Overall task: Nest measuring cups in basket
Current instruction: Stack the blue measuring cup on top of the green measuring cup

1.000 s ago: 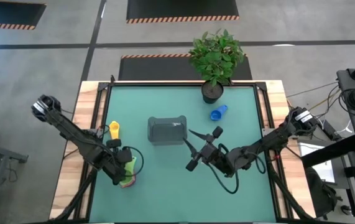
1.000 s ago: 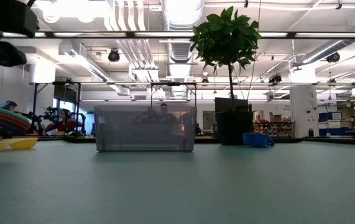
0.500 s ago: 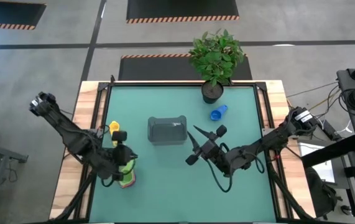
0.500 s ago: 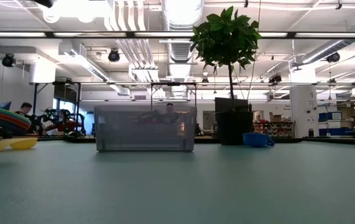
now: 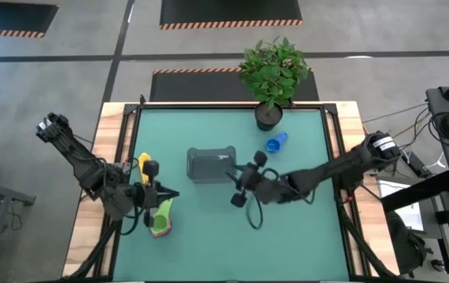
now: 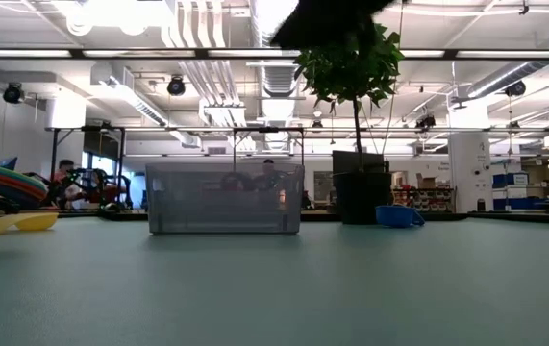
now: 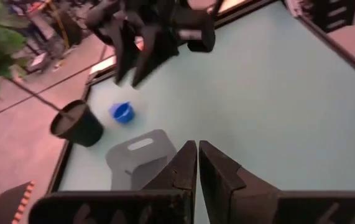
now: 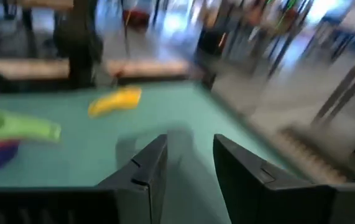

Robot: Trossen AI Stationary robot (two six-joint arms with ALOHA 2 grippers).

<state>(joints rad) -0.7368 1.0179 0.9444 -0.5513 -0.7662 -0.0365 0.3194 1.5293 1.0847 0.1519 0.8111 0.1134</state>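
Observation:
The dark grey basket [image 5: 211, 163] [image 6: 224, 197] [image 7: 141, 155] stands mid-table. A stack of measuring cups [image 5: 160, 218] [image 8: 3, 140], green on top, rests on the mat at the near left. A yellow cup [image 5: 144, 163] [image 8: 115, 101] lies farther back, and a blue cup [image 5: 276, 142] [image 7: 123, 112] lies beside the plant pot. My left gripper [image 5: 173, 192] [image 7: 197, 152] is shut and empty, above the stack, pointing toward the table's right. My right gripper [image 5: 232, 182] [image 8: 189, 152] is open and empty in the air just right of the basket, pointing left.
A black pot [image 5: 268, 116] [image 6: 361, 197] with a leafy plant stands at the far edge, right of centre. The green mat [image 5: 303, 236] is bordered by wooden strips left and right. People and equipment show in the room behind the table.
My left gripper has risen from just over the cup stack and turned, so it now points slantwise down toward the table's right; the stack stays put. My right gripper has swung toward the basket's right side, sinking a little and tipping toward level.

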